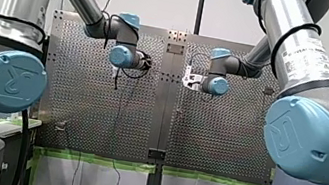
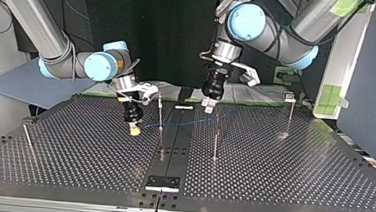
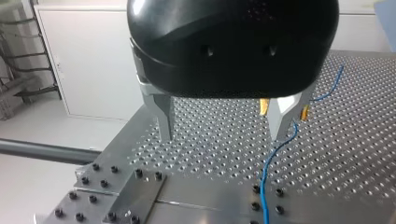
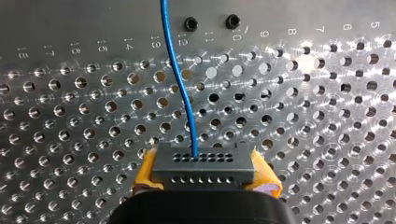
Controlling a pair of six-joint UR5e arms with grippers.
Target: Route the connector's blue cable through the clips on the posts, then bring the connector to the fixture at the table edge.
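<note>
in the top view a black fixture (image 2: 162, 182) sits at the perforated surface's (image 2: 281, 182) near edge, open plate stretching to both sides. farther in stand thin posts (image 2: 216, 138). beyond them my right end effector (image 4: 205, 173) clamps its yellow pads (image 4: 145, 170) on the grey connector (image 4: 204, 161). its blue cable (image 4: 180, 84) runs toward my left end effector (image 3: 223, 126), whose metal fingers (image 3: 164, 116) stand apart with the cable just beside one

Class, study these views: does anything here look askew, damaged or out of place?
Nothing stands out. The connector sits square between my right gripper's yellow pads, its blue cable runs out unkinked, and my left gripper hangs open beside it.
</note>
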